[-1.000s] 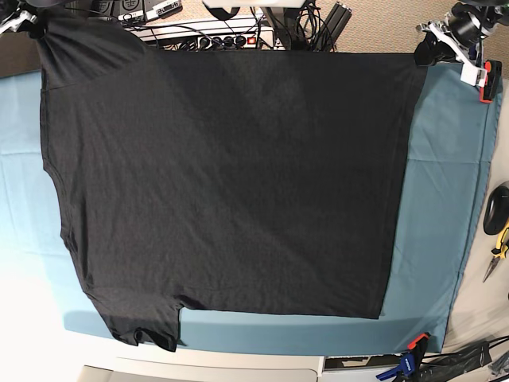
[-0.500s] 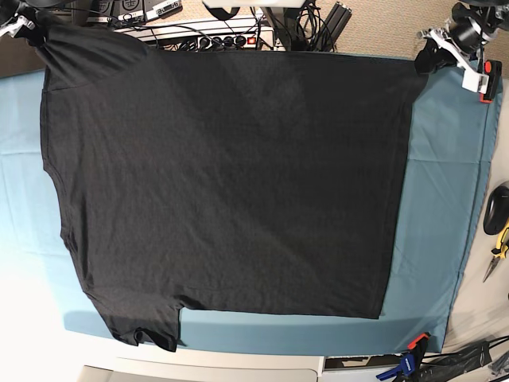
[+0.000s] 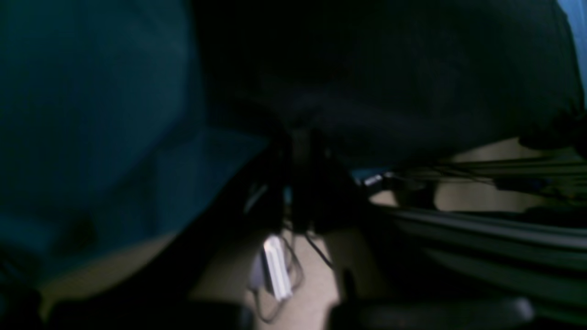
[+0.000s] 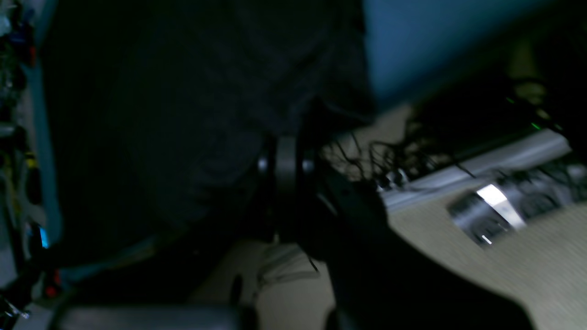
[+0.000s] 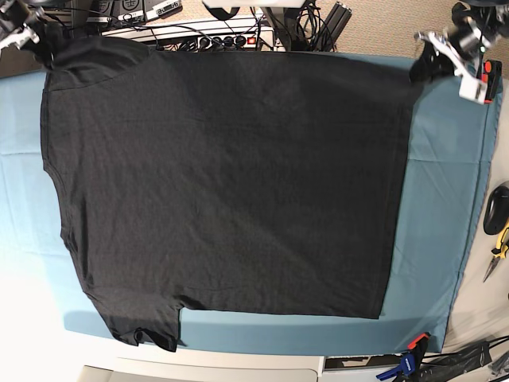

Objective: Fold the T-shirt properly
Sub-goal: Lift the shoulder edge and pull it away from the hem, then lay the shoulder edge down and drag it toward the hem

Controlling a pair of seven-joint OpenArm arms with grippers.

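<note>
The dark T-shirt (image 5: 231, 183) lies spread flat, plain side up, on the teal cloth (image 5: 445, 199); its sleeves are at the left and its hem at the right. My right gripper (image 5: 40, 41) is shut on the far sleeve at the top left. My left gripper (image 5: 421, 65) is shut on the far hem corner at the top right. In the left wrist view the dark fabric of the T-shirt (image 3: 390, 82) runs into the closed left gripper (image 3: 302, 137). The right wrist view shows the T-shirt (image 4: 183, 114) pinched in the right gripper (image 4: 286, 151). Both wrist views are dark and blurred.
A power strip and cables (image 5: 215, 36) lie just beyond the far table edge. A red clamp (image 5: 487, 79) holds the cloth at the far right, and another clamp (image 5: 413, 346) at the near right. Pliers (image 5: 497, 251) lie off the right side.
Both grippers have shifted a little with the far corners in their grip. The raised far sleeve at the left has come down and looks smaller; the far hem corner has dipped slightly.
</note>
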